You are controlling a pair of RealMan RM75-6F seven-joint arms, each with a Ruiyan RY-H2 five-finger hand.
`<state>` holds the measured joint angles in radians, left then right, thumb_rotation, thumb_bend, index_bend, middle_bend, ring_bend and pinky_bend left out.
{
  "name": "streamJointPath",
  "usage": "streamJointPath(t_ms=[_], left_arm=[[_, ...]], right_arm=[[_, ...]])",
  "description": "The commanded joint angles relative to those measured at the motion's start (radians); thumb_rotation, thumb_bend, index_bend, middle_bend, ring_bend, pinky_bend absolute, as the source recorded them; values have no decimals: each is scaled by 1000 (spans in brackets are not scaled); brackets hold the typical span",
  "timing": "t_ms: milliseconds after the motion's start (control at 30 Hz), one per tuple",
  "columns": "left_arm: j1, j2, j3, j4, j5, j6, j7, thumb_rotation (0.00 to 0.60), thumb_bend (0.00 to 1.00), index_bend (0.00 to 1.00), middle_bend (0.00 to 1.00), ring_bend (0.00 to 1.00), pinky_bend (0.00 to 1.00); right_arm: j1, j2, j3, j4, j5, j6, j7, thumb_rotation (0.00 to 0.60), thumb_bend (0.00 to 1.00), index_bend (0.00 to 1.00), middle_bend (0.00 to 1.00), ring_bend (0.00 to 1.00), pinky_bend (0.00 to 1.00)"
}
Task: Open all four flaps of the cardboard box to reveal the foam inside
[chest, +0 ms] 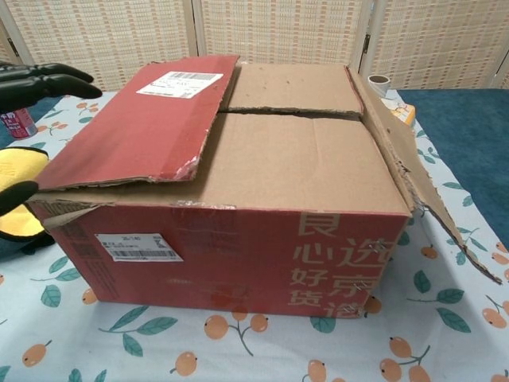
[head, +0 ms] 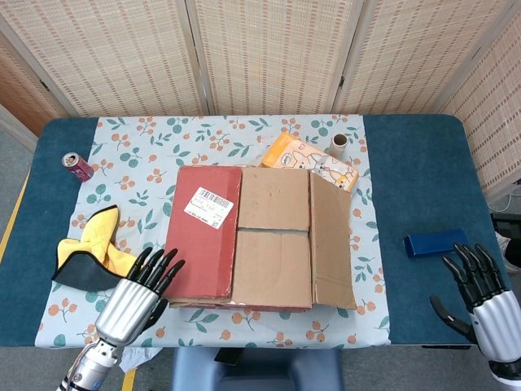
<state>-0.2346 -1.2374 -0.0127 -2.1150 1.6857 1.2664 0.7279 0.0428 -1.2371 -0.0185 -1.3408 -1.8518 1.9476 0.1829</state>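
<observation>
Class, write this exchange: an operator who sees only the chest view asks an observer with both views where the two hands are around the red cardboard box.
Operator: I see only the left hand's black fingers at my left edge. Where is the right hand?
Observer: The right hand is at the far right, fingers spread and empty, well clear of the red cardboard box.
Operator: Anything near it?
Observer: A dark blue rectangular block lies just ahead of its fingertips.

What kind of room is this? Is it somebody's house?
Probably not a home: more likely a robot test room. A table with a flowery cloth stands before woven screens, and a robot's left hand reaches toward a cardboard box.
</observation>
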Motion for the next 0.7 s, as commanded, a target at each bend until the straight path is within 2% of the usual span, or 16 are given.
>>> streamJointPath(t_ms=[33,400,700], left_arm=[[-31,-39,-23,-29,-33,-38,52,600,519,0,35,13,19],[-64,-118,-19,-75,-102,-83,219,600,518,0,35,11,18],[-95,-167,-37,-80,-150,-94,270,600,518,0,35,11,18]], right_arm=[[1,7,3,-4,6,-10,9,600,378,0,0,0,0],[5,32,19,-12,15,-24,38,600,379,0,0,0,0],[3,36,20,-14,16,-36,45,600,379,0,0,0,0]])
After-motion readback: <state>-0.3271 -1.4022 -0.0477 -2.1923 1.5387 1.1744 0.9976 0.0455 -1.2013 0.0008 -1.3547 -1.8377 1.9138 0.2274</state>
